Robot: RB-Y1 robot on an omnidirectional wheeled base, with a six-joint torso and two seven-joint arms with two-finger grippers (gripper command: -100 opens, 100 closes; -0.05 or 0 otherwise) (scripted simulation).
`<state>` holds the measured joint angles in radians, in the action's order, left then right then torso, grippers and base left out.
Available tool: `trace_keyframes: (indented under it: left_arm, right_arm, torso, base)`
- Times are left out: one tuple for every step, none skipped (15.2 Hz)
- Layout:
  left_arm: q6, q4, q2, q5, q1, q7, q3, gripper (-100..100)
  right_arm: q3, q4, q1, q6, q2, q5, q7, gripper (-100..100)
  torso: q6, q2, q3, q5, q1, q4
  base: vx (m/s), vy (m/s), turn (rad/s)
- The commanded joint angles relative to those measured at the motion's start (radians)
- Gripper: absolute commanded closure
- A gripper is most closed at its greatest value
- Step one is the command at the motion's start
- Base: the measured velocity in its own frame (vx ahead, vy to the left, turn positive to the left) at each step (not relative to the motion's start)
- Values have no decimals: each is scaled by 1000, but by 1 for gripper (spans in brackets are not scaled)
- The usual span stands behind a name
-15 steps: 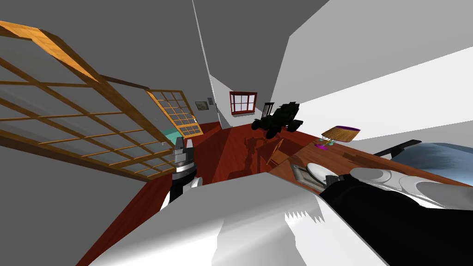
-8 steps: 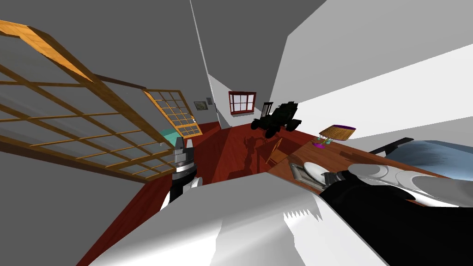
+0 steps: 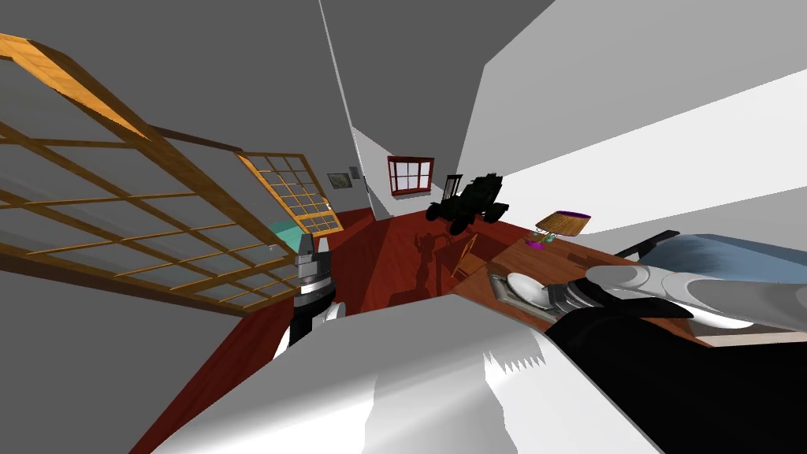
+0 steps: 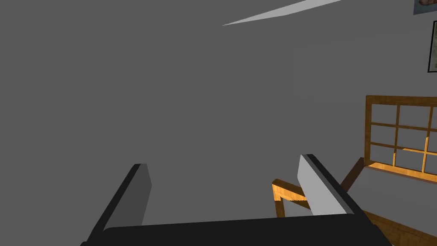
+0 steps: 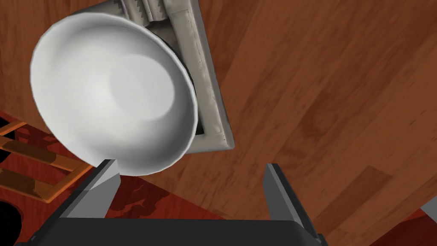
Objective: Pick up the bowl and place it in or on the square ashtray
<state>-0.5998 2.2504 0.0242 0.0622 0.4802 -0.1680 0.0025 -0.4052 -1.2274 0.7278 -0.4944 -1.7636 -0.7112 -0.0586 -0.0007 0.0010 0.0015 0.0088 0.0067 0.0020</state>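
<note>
Left end effector (image 3: 313, 252): held upright at the robot's left, well apart from the work; its two blade-like fingers are seen spread apart with nothing between them.

Square ashtray: a pale grey square ashtray (image 5: 207, 98) with a raised rim is seen near the edge of the brown wooden surface (image 5: 324, 106), mostly covered.

Bowl: the plain white round bowl (image 5: 111, 92) is seen resting on the ashtray, wider than it and overhanging it on the side nearest the surface's edge. Placement is judged to be done, or nearly so.

Right end effector (image 5: 190, 166): poised just behind the bowl, fingers parted and clamped on nothing. One fingertip is seen at the bowl's rim; whether contact is made cannot be told.

Risk, snagging: the rim could be caught by that near fingertip if the arm is drawn away sideways, and the bowl dragged off the ashtray.

Risk, tipping: since the bowl overhangs, a small nudge could be enough for it to be rocked over the edge toward the dark red floor (image 5: 141, 200).
</note>
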Motion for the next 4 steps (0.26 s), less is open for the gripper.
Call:
trace_keyframes:
  left_arm:
    - [0,0,0,0,0,0,0,0]
    - [0,0,0,0,0,0,0,0]
    - [0,0,0,0,0,0,0,0]
    - [0,0,0,0,0,0,0,0]
  right_arm:
    - [0,0,0,0,0,0,0,-100]
    - [0,0,0,0,0,0,0,-100]
    - [0,0,0,0,0,0,0,-100]
    - [0,0,0,0,0,0,0,-100]
  torso:
    - [0,0,0,0,0,0]
    - [0,0,0,0,0,0]
    - [0,-1,0,0,0,0]
    - [0,-1,-1,0,0,0]
  base:
    - [0,0,0]
    - [0,0,0]
    - [0,0,0]
    - [0,0,0]
